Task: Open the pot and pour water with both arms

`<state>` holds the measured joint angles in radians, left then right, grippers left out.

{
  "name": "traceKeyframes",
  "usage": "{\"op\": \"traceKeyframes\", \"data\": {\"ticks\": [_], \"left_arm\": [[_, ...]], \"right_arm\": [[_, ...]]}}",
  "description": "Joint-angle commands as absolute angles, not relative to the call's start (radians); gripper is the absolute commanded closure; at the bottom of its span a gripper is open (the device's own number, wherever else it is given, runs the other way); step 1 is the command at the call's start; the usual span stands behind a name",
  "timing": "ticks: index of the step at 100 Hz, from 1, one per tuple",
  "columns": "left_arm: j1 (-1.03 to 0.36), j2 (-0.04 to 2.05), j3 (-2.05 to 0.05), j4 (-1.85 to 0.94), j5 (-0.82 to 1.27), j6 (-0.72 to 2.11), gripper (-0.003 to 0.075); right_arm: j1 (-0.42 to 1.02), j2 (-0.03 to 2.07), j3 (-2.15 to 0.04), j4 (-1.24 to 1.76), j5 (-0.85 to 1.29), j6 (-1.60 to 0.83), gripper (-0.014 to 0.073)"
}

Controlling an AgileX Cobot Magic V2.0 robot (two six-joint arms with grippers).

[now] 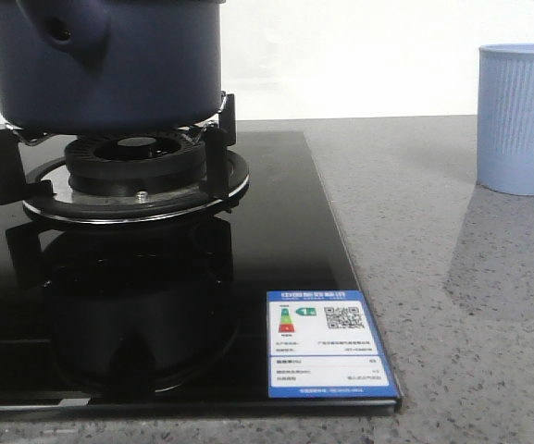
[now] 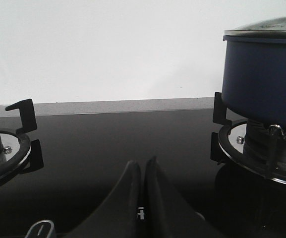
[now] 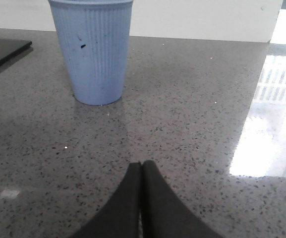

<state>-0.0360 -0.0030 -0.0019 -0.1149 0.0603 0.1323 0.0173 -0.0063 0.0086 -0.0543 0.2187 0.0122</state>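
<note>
— So, where is the pot [image 1: 109,65]?

— It sits on the black stand of the burner [image 1: 137,171], at about 11 o'clock in the front view. The pot is dark blue and round. There is a bump on its side with a small hole in it. In the left wrist view a shiny lid [image 2: 266,29] is on top of the pot, so it is closed.

— What is under the burner?

— A flat black glass stove top [image 1: 155,305]. It is shiny, and the pot shows in it like in a mirror. A blue and white sticker [image 1: 327,344] is on the glass at about 5 o'clock.

— And the cup [image 1: 521,116]?

— The pale blue cup with ribs stands upright on the grey speckled counter [image 1: 452,305], at about 2 o'clock, well apart from the pot.

— What about the left end effector [image 2: 143,171]?

— Its two dark fingers are pressed together with nothing between them. It is low over the black glass, between the two burners, with the pot off to one side.

— And the right end effector [image 3: 142,171]?

— Its fingers are pressed together too, and hold nothing. It is low over the counter, with the cup in front of it, not touching.
</note>
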Motion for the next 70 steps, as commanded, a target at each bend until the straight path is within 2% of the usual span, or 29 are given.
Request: {"op": "traceKeyframes", "data": {"ticks": [1, 70], "left_arm": [[-0.045, -0.029, 0.013, -0.124, -0.012, 0.128, 0.0736], [-0.045, -0.029, 0.013, -0.124, -0.012, 0.128, 0.0736]], "right_arm": [[0.019, -0.030, 0.026, -0.054, 0.143, 0.007, 0.0655], [0.019, -0.030, 0.026, -0.054, 0.129, 0.007, 0.0655]]}}
